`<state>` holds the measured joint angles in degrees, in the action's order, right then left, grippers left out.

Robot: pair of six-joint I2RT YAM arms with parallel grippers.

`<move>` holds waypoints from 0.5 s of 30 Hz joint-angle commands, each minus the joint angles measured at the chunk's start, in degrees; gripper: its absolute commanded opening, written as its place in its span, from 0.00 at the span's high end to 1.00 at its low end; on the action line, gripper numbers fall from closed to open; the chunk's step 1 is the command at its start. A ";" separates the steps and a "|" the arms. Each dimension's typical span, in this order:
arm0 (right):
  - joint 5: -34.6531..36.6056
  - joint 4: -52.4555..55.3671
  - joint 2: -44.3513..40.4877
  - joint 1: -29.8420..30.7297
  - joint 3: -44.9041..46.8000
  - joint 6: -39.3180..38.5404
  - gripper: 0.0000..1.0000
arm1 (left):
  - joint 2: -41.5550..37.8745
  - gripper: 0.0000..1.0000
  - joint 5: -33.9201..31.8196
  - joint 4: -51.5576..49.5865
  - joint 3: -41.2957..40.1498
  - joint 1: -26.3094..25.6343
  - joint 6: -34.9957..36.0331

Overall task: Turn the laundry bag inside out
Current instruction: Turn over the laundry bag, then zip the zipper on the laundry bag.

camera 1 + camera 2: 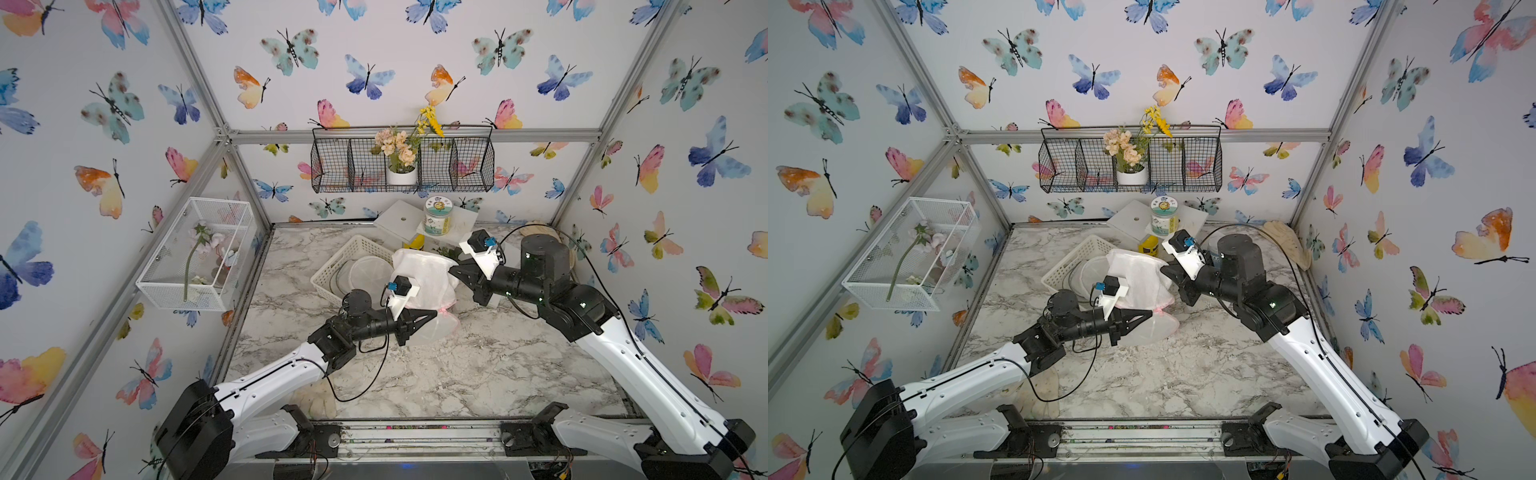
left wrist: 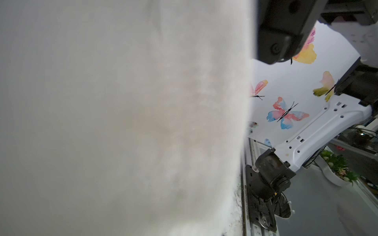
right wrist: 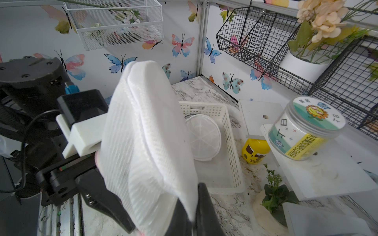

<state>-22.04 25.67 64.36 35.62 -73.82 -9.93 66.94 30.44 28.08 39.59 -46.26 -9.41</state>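
The laundry bag (image 1: 424, 276) (image 1: 1138, 274) (image 3: 147, 132), white mesh with a pink hem, stands raised above the bench (image 1: 478, 374) a little back of its middle, towards the far edge, and is held between the two arms. The right pincer (image 1: 454, 272) (image 1: 1165, 272) (image 3: 191, 214) is clenched on the bag's side; the right wrist view shows its dark fingers (image 3: 204, 204) pinching a fold of mesh. The left pincer (image 1: 434, 314) (image 1: 1148, 314) is clenched too, its tips meeting on the bag's lower edge by the pink hem. A thinner, see-through part of the bag hangs in the air just under it. Blurred white cloth fills most of the left wrist view (image 2: 122, 122).

Just behind the bag, towards the far-left corner, a white perforated basket (image 1: 332, 270) (image 3: 231, 143) holds a round mesh disc (image 1: 368, 270) (image 3: 204, 141). Near the far edge a labelled jar (image 1: 437, 216) (image 3: 306, 128) stands on a white platform (image 1: 399, 220), with a small yellow jar (image 3: 255, 151) beside it on the bench.
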 commanded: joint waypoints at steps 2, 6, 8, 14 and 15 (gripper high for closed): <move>2.13 1.21 -0.41 0.24 0.54 1.56 0.98 | -0.16 1.00 1.16 2.17 1.80 -0.36 -1.40; 5.72 6.10 1.37 0.18 -0.30 3.99 0.79 | -1.68 1.00 -1.07 2.46 1.95 -0.41 -8.19; 6.20 8.43 2.68 0.19 -0.94 5.98 0.55 | -2.37 1.00 -2.22 4.00 1.50 -0.28 -13.66; 6.85 12.49 3.11 0.16 -2.38 17.82 0.31 | -3.77 1.00 -6.24 4.56 1.22 -0.40 -26.85; 7.95 13.89 2.99 0.16 -3.07 19.51 0.30 | -3.84 1.00 -6.54 4.56 1.03 -0.40 -27.74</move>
<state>-17.02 35.14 68.25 35.62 -74.00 2.09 64.62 27.09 30.04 40.40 -46.26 -29.08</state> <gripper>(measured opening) 0.688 0.050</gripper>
